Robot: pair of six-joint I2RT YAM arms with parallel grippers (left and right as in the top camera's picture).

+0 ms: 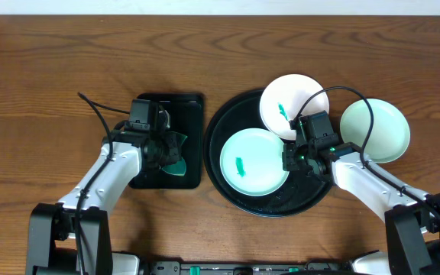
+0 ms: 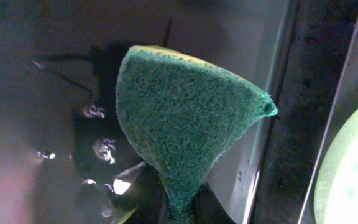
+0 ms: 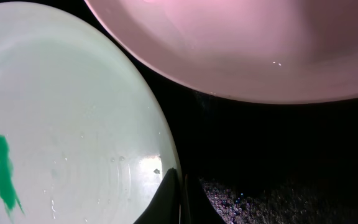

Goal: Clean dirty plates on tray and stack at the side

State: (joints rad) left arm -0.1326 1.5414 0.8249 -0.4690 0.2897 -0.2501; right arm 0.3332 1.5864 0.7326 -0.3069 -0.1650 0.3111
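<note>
Left gripper [image 1: 166, 149], left of centre, pinches a green scouring sponge [image 2: 179, 118] above the small rectangular tray [image 1: 193, 103]. The smeared mint plate [image 1: 254, 160] sits in the round black tray [image 1: 218, 130], so I'd bring the sponge down flat on that smear. Right gripper [image 3: 180, 199] is pressed together at its rim. Only its wrist cam shows that; only overhead shows the off-tray plate [image 1: 380, 130] far right.

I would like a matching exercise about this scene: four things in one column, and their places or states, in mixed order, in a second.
1. sponge
2. white plate
3. smeared mint plate
4. unsmeared mint plate

A. on the table, right of the round tray
B. flat inside the round tray
C. clamped in the left gripper
D. overlapping the round tray's far rim

Pairs: 1-C, 2-D, 3-B, 4-A
</note>
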